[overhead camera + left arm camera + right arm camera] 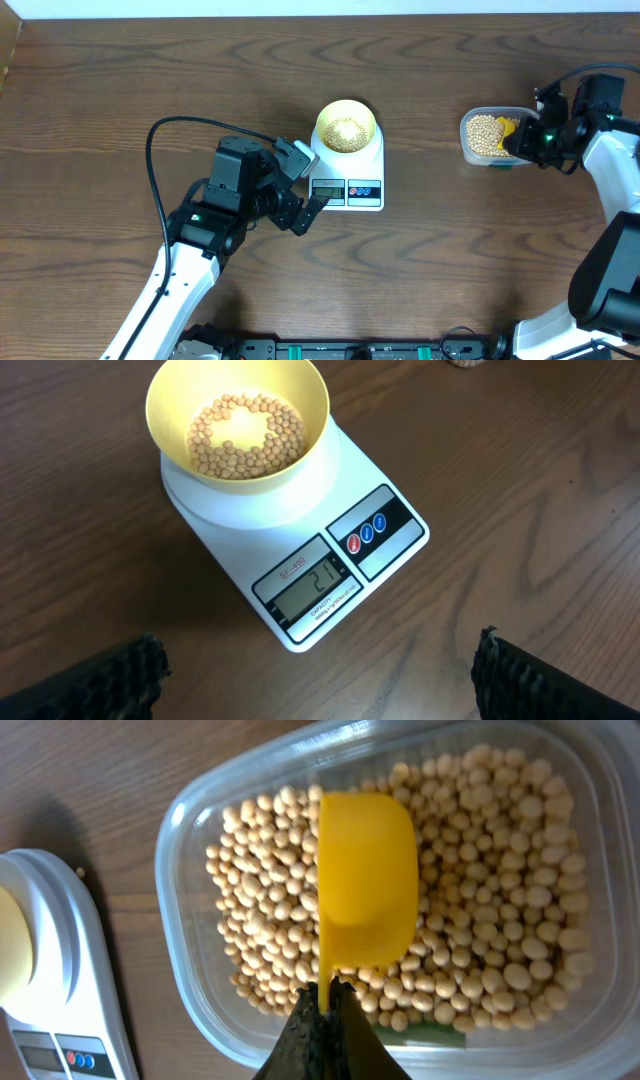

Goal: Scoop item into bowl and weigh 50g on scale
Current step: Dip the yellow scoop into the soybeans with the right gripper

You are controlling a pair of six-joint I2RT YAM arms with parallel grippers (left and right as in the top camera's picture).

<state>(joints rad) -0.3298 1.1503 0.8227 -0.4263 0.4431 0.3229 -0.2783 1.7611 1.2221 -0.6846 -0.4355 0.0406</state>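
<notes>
Right tool (325, 995) clamped shut on scoop (365, 880) handle, over the beans (480, 920) in the tub (180, 850), near the worktop's right edge. Left tool (320, 665) fully open, empty, before the scale (240, 525), mid-worktop. The bowl (315, 420) on it is part-filled and judged short of target. Step: reloading. Next: dig in, carry level.

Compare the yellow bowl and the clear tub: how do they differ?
The bowl is round, opaque yellow; the tub is clear and rounded-rectangular. The bowl sits on the scale; the tub on the table. The bowl holds a shallow layer of beans; the tub far more, plus the scoop held by the right gripper. Both hold tan beans.
</notes>
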